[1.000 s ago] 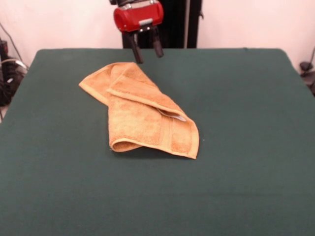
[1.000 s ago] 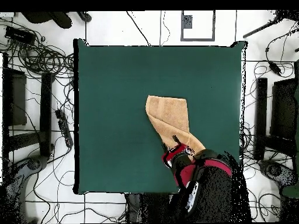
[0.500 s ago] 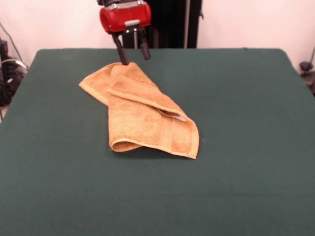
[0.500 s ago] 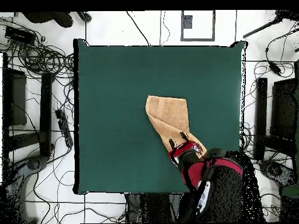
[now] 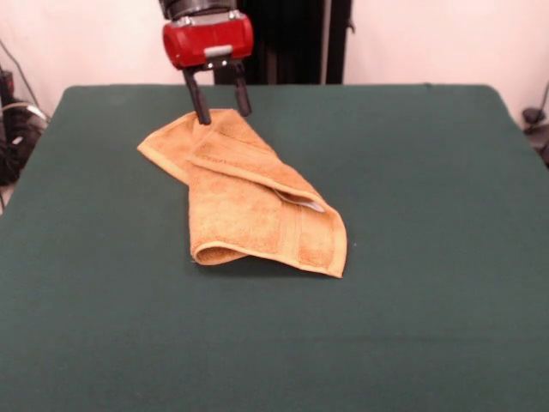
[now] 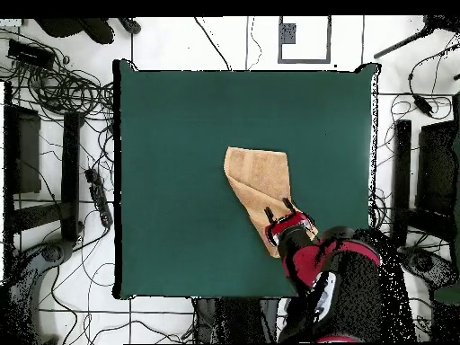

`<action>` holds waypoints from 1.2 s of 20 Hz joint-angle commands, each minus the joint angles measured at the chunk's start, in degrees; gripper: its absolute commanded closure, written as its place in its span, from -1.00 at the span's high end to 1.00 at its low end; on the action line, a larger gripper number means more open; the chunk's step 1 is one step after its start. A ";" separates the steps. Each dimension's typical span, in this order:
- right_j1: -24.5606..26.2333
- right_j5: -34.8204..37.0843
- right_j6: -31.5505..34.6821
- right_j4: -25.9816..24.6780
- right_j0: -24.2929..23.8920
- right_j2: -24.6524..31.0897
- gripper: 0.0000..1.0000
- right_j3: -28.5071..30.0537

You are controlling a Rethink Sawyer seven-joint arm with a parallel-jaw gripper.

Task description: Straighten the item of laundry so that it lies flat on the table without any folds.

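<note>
Where towel (image 5: 244, 202) folds — spread fingers (image 5: 202, 107) above.

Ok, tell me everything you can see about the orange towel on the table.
The towel is golden-orange terry cloth with woven border bands. It lies crumpled, folded over itself into a long diagonal shape with a top flap, and something pale peeks out under that flap. It rests on the dark green table, near its middle. The open gripper hangs at the towel's far end; contact cannot be told.
</note>
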 commanded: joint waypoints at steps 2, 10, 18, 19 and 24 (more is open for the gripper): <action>3.37 2.91 -8.79 4.89 -0.41 5.39 1.00 -2.61; 5.71 5.11 -10.11 4.73 0.37 4.35 1.00 -4.40; 7.40 5.54 -13.41 7.03 0.11 3.46 1.00 -5.19; 7.73 5.50 -14.50 7.83 0.03 3.20 1.00 -5.24; 9.12 5.79 -16.62 9.26 0.14 1.76 1.00 -6.54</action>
